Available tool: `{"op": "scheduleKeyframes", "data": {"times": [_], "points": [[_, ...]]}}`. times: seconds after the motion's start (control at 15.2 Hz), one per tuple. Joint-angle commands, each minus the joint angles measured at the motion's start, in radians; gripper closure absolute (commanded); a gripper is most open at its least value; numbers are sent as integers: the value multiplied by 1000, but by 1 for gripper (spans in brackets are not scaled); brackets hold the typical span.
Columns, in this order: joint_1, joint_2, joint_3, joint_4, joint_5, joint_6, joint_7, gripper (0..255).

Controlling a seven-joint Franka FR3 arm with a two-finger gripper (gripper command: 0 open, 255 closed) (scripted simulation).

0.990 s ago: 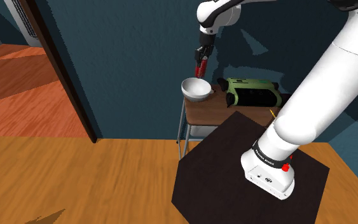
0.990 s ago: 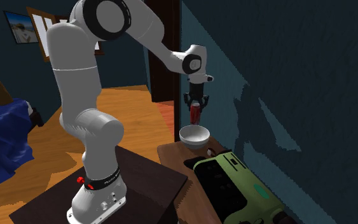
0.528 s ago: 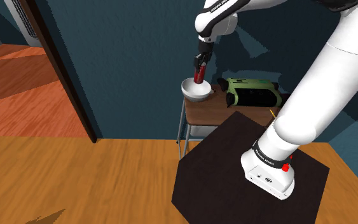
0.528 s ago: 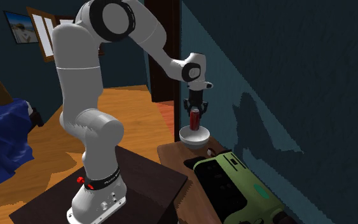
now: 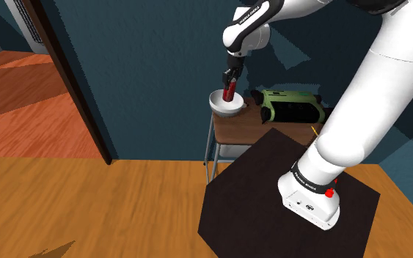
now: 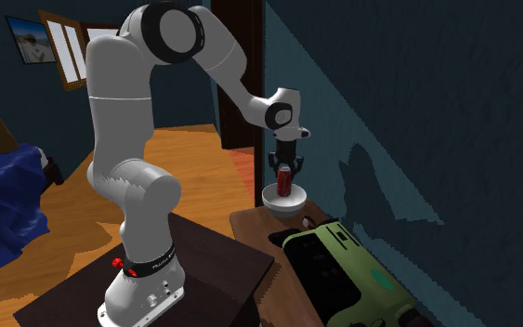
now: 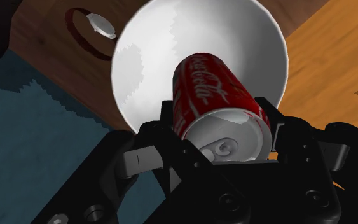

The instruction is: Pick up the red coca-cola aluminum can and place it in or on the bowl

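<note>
Surrounding room: a dark teal wall (image 5: 146, 66) rises behind the work area, and an orange-brown wooden plank floor (image 5: 87, 212) lies below it.
Arm: the white Franka arm with dark joints (image 5: 388, 80) rises from its base and bends over toward the wall; in the second exterior view (image 6: 120, 111) it arches over and down to the table.
Stand: a black box (image 5: 256, 205) carries the arm's base and sits just beside the table.
Table: a small brown wooden table on thin metal legs (image 5: 234, 130) stands against the wall.
Power tool: a green and black drill-like tool (image 5: 293, 106) lies on its side on the table, on the shoulder view's right of the bowl and apart from it.
Bowl: a round white bowl (image 5: 220, 107) sits near the table's corner, at the end away from the tool; the wrist view looks into its inside (image 7: 152, 44).
Gripper: the all-black two-finger gripper (image 5: 229, 80) points straight down over the bowl, its fingers pinching the can from both sides near the top.
Can: the red Coca-Cola aluminium can with a silver lid (image 7: 209, 86) hangs upright in that grasp, its lower end inside the bowl's rim (image 6: 284, 178); whether it touches the bowl's bottom cannot be told.
</note>
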Motion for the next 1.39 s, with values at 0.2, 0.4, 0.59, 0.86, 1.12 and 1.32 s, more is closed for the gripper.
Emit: {"op": "scheduleKeyframes", "data": {"times": [0.2, 0.4, 0.59, 0.86, 1.12, 1.32], "points": [[0, 1, 0, 0, 1, 2, -1, 255], [0, 1, 0, 0, 1, 2, -1, 0], [0, 1, 0, 0, 1, 2, -1, 0], [4, -64, -4, 34, -26, -94, 18, 0], [4, -79, -4, 45, -32, -120, 22, 0], [4, -79, -4, 45, -32, -120, 22, 0]]}}
